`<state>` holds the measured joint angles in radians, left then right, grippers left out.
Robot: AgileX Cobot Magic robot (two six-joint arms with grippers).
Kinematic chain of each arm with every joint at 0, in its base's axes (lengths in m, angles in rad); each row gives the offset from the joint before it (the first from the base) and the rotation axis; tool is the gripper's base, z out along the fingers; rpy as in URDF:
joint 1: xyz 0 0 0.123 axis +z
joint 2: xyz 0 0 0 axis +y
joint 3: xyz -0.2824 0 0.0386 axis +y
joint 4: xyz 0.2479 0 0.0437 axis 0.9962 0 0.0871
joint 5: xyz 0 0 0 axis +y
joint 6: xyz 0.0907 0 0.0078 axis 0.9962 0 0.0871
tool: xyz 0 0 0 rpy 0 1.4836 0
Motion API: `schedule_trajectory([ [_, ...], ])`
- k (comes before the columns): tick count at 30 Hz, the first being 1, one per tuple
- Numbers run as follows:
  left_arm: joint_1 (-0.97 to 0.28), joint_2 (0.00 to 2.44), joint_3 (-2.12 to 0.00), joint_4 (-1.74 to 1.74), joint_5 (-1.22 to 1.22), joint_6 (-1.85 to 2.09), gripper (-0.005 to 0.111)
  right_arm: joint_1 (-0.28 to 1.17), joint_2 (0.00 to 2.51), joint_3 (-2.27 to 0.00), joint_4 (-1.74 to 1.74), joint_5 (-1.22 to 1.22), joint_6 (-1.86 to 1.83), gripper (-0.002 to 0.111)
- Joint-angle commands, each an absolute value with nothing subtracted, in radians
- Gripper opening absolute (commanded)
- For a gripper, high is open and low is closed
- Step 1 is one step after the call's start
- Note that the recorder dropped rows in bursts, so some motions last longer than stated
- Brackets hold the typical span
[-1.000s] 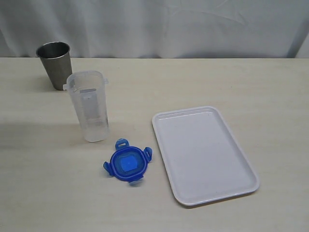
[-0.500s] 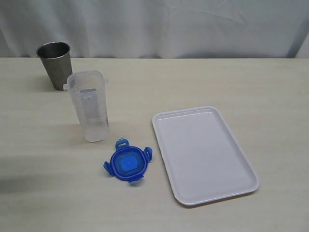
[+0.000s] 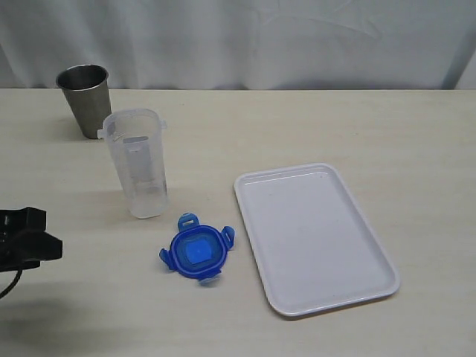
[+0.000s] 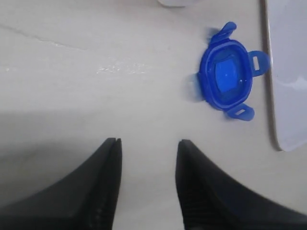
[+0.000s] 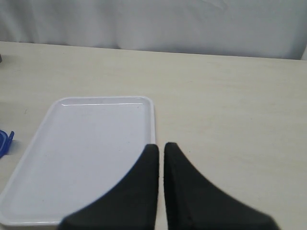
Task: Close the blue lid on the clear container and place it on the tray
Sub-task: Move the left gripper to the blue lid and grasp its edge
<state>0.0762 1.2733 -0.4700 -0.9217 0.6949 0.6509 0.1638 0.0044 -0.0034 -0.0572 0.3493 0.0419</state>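
Blue lid (image 3: 194, 252) flat on desk (image 3: 416, 134), toward front edge, between clear container (image 3: 137, 163) and tray (image 3: 315, 238), touching neither. Container upright, uncapped. Left gripper (image 4: 147, 143) at left edge, fingers spread, bare desk between it and lid. Right gripper (image 5: 160, 146) pressed together, facing tray.

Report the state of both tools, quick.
Left tool: open, holding nothing.
Right tool: shut, holding nothing.

Pale wood-grain table (image 3: 357, 126); white draped cloth backdrop (image 3: 297, 44) (creased); soft even light.
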Motion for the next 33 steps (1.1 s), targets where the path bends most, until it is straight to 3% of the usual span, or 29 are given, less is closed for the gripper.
schedule_trajectory([
  [1,-0.055,1.325,-0.463,-0.994,0.576,0.680,0.042,0.166,0.000,0.000,-0.059,0.346,0.041,0.004],
  [4,-0.193,1.400,-0.463,-1.063,0.455,0.688,0.045,0.166,0.000,0.000,-0.059,0.346,0.041,0.004],
  [9,-0.337,1.505,-0.473,-1.120,0.327,0.686,0.064,0.166,0.000,0.000,-0.059,0.346,0.041,0.004],
  [14,-0.482,1.596,-0.540,-1.170,0.239,0.696,0.063,0.166,0.000,0.000,-0.059,0.346,0.041,0.004],
  [33,-0.594,1.748,-0.643,-1.409,0.078,0.677,0.062,0.166,0.000,0.000,-0.059,0.346,0.041,0.004],
])
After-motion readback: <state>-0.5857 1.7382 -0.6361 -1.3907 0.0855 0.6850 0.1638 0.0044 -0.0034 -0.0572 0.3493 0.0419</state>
